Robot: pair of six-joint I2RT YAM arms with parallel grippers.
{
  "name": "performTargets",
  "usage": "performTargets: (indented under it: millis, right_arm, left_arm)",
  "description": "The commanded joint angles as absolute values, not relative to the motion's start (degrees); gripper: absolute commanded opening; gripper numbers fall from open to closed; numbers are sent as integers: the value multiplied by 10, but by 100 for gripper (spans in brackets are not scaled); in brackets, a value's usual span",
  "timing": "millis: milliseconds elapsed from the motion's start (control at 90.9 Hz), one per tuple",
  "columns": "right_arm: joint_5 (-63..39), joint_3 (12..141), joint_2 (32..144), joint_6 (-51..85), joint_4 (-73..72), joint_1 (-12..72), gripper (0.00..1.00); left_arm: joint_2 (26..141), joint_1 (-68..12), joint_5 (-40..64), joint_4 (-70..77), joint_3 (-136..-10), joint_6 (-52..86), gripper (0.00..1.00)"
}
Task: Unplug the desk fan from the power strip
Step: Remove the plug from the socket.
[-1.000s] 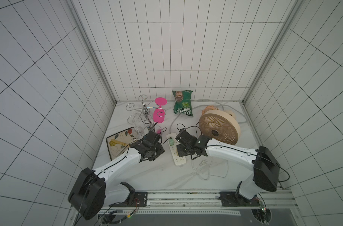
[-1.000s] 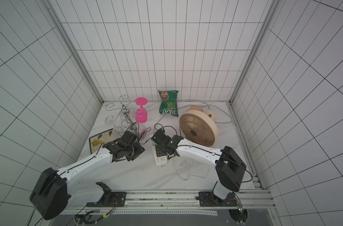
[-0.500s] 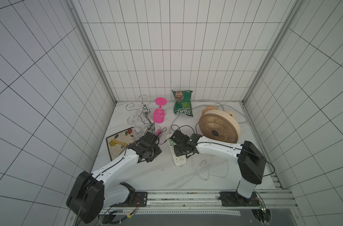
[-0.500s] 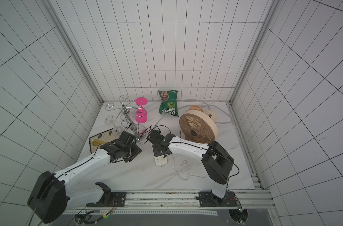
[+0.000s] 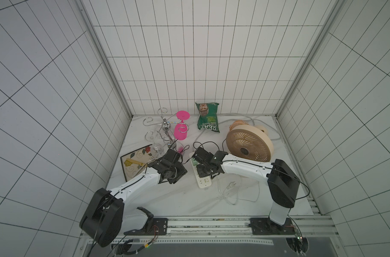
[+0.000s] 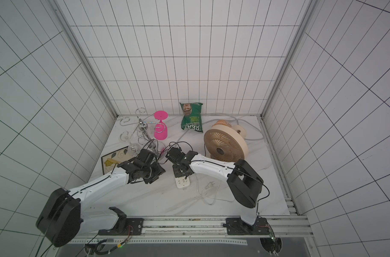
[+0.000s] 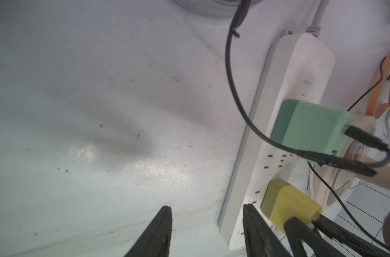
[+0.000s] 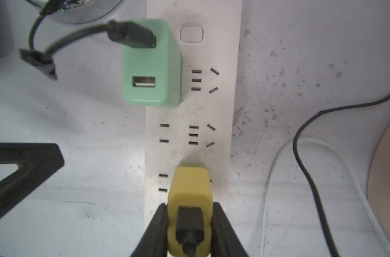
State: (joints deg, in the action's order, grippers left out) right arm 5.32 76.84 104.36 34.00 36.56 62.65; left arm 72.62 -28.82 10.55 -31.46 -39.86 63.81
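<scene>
Two sets of jaws sit at the middle of the worktop [image 5: 167, 200]. In both top views the wrist bodies cover them, so only the wrist views show how they stand. The left gripper [image 7: 206, 208] has its jaws apart over bare worktop, one tip just beside the long side of the power strip [image 7: 300, 66]. The right gripper [image 8: 189, 208] is clamped on a yellow adapter [image 8: 189, 184] seated partway along the strip. A black lead [image 8: 189, 224] is plugged into the adapter's end, and where it runs cannot be followed.

Toward the front edge, right of the strip, a white two-pin plug [image 5: 230, 184] lies loose on its looped cord, apart from the sockets. Whose cord it is cannot be traced.

The strip is a long flat white bar lying front to back, its middle hidden under the right wrist. A green adapter [image 8: 151, 64] sits nearer its back end, by the switch.

Behind the right arm, toward the right edge, the desk fan [image 5: 248, 142] stands upright. It is round and beige with a tan spiral grille and a dark hub, and its head mostly hides the base. A smaller orange fan [image 5: 238, 123] peeks out behind it.

A patterned tray [image 5: 135, 162] lies by the left edge. A wire rack [image 5: 164, 126] holding a pink glass [image 5: 181, 130] fills the back-left corner, and a green crisp bag [image 5: 207, 120] leans at the back edge.
</scene>
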Motion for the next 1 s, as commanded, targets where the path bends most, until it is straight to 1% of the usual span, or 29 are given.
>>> performTargets:
  millis: [0, 275, 990]
  right_arm:
    - [41, 794, 1053, 319, 358, 639, 20]
    - [26, 792, 1057, 319, 346, 643, 18]
    - [33, 790, 1052, 321, 346, 643, 18]
  left_arm:
    - [725, -288, 123, -273, -386, 629, 53]
    - [765, -287, 170, -217, -377, 617, 50]
    - [878, -290, 250, -86, -380, 588, 51]
